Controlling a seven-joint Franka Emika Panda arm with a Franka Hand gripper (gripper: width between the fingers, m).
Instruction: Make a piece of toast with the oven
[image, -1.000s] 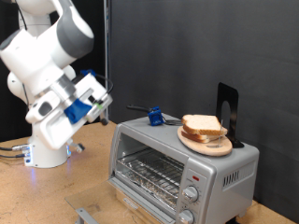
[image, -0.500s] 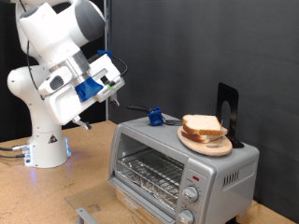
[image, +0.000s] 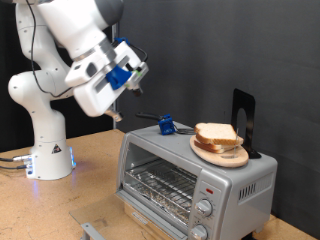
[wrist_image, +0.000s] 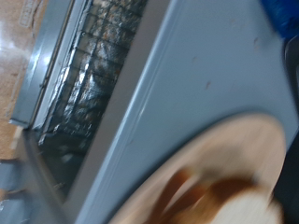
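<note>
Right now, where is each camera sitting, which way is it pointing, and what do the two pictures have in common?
Exterior view: off the arm, in front of the table, facing the oven with the bread on a wooden plate on top; the white arm and its pincer show at the exterior view's top left, above the oven.
Wrist view: on the hand, looking down at the oven's top, its rack through the open door and the plate's rim; none of the robot shows.
Shared: oven, plate and bread.
</note>
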